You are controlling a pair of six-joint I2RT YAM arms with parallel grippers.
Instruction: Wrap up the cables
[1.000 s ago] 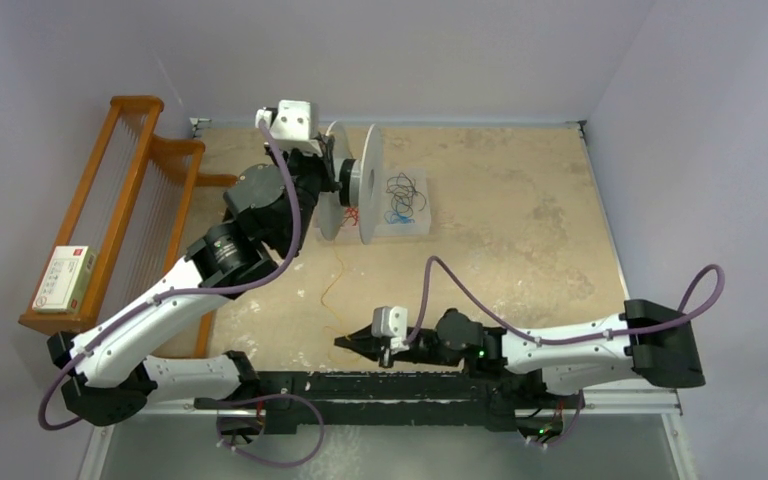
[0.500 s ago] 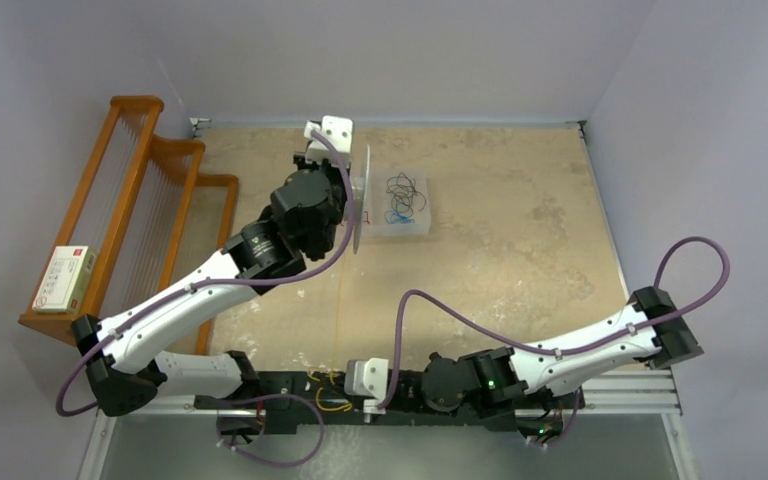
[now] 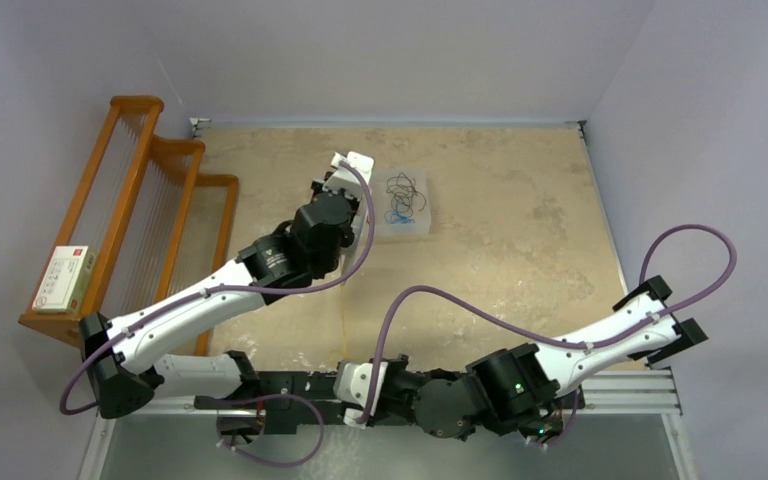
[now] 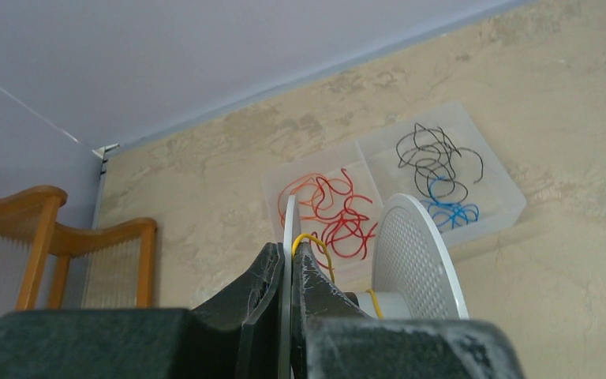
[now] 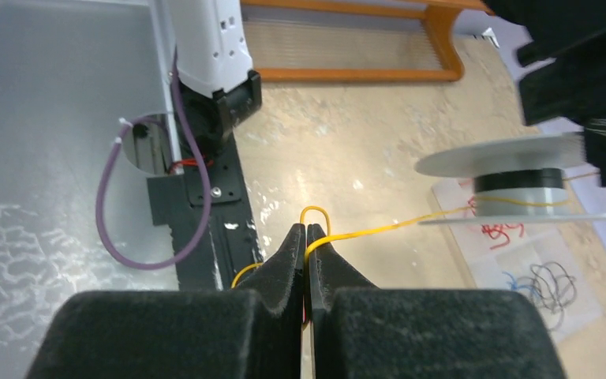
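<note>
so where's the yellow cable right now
In the right wrist view the yellow cable runs from the shut right pincer to the hub of the white spool, which the left pincer holds.

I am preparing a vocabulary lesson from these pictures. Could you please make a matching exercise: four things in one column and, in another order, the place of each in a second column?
Things:
1 yellow cable
2 red wires
3 white spool
4 small box

Places:
a on the wooden rack
b pinched in the right gripper
c in the clear tray
d held by its flange in the left gripper

Pairs: 1-b, 2-c, 3-d, 4-a.
</note>
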